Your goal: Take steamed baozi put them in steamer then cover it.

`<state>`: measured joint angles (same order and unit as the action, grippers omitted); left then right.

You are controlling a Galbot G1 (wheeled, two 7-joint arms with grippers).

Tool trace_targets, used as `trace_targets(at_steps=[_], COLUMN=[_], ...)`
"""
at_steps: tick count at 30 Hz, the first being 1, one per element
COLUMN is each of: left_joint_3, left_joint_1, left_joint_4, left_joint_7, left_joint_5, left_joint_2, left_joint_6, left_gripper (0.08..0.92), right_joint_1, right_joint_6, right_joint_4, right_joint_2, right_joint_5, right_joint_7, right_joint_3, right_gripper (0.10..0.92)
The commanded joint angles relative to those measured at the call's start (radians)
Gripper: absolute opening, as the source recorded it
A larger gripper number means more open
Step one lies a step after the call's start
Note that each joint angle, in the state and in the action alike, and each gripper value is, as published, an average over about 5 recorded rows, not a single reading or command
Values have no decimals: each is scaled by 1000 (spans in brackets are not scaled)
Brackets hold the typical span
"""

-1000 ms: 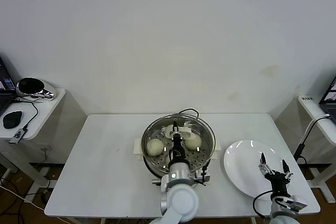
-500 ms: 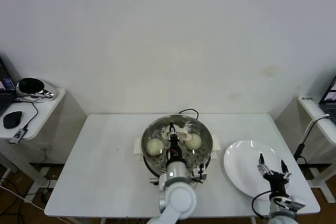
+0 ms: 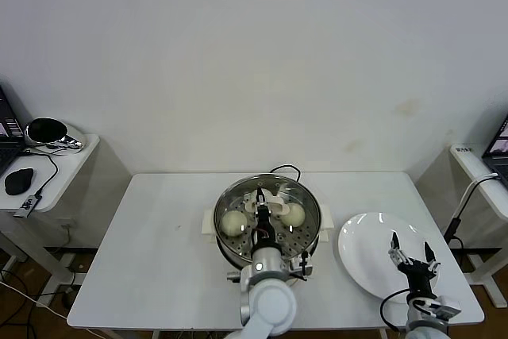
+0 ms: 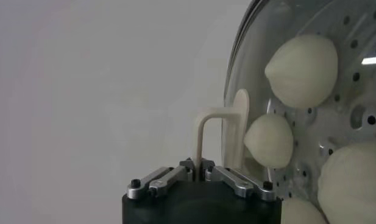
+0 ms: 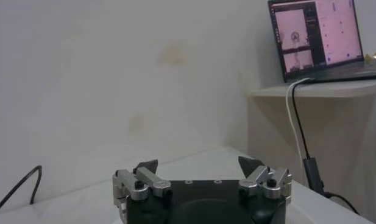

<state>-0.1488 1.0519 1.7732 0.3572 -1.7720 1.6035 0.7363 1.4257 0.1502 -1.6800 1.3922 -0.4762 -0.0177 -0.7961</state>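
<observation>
Your left end effector [image 3: 263,213] sits over the middle of the steamer [image 3: 268,220], its fingers pinched together on the cream-white handle [image 4: 219,135] of the cover [image 3: 270,206]; in the left wrist view you see that thin handle bar running straight into the closed fingertips. The glass cover lies level on the steamer's rim, at the centre of the white table [image 3: 159,236]. Through the glass you can make out the steamed baozi [image 3: 233,222] on the perforated tray: in the head view one at about 9 o'clock of the handle and another [image 3: 294,213] at about 3 o'clock, while the left wrist view shows four cream-white buns behind the lid, close together. The steamer's cream-white side handles stick out at 9 and 3 o'clock of the pot, and its black cord [image 3: 284,169] loops off the rim at 12 o'clock toward the wall. At 3 o'clock of the steamer, just beside it, lies the white plate [image 3: 373,256]. Your right end effector [image 3: 412,259] hovers over that plate's 4 o'clock part with its fingers spread wide apart and nothing between them. On a side shelf at the far right stands a laptop [image 5: 315,36] with its screen lit.
</observation>
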Motion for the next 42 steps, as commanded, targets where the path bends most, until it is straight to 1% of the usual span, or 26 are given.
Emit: trace_targets(at_steps=[1, 3, 5, 18, 25, 28, 31, 33, 35, 39, 42], left_joint_3=[-3, -3, -5, -49, -54, -54, -50, -13, 65, 288, 475], left_joint_1=[8, 10, 12, 75, 125, 151, 177, 200, 225, 280, 322], left_joint_4=[3, 9, 19, 161, 222, 257, 311, 373, 451, 586, 636], left_joint_7=[-22, -27, -30, -15, -20, -22, -39, -72, -118, -228, -288], left_joint_5=[9, 11, 13, 6, -4, -6, 8, 69, 211, 653, 981], left_joint_2=[2, 1, 1, -7, -34, -44, -59, -73, -90, -143, -172], left_joint_6=[26, 17, 12, 8, -3, -8, -15, -41, -94, -187, -240], left_gripper=[141, 144, 175, 561, 758, 810, 821, 822, 823, 823, 823], right_joint_1=[0, 0, -1, 1, 10, 12, 13, 20, 35, 87, 123], right_joint_6=[1, 1, 0, 1, -2, -4, -9, -16, -27, -56, -69], right_joint_4=[-1, -1, -1, 4, 1, 0, -7, -21, -42, -89, -117], right_joint_2=[1, 1, 2, -2, -21, -29, -31, -34, -47, -109, -162], right_joint_5=[0, 0, 0, 1, -4, -5, -5, -4, -6, -4, 7], right_joint_7=[0, 0, 0, 0, -1, -1, -3, -7, -11, -9, -7], right_joint_3=[1, 1, 1, 0, -7, -7, -6, -1, 10, 52, 81], right_gripper=[823, 823, 823, 823, 823, 823, 823, 823, 823, 823, 823])
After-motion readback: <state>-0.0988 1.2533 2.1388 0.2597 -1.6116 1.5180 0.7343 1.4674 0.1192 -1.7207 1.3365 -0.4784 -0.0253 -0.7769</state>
